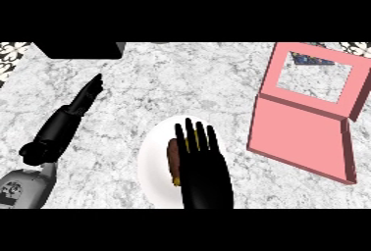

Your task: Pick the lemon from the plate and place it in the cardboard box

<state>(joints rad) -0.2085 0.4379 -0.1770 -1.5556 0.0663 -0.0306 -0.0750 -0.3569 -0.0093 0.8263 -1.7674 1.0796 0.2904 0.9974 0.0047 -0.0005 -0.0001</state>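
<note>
the right hand hovers spread, fingers straight, over the white plate; the lemon peeks yellow between them beside a brown sausage. lower squarely, curl round the lemon only, then carry right to the pink box

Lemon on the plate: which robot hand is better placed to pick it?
The right robot hand: it hovers over the plate, covering the lemon. The left robot hand lies far off.

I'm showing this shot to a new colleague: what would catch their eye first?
Probably the pink box lying open at the right. Next, the right robot hand, fingers straight, spread over the white plate at centre, mostly hiding something brown and yellow. The left robot hand points up at left.
</note>
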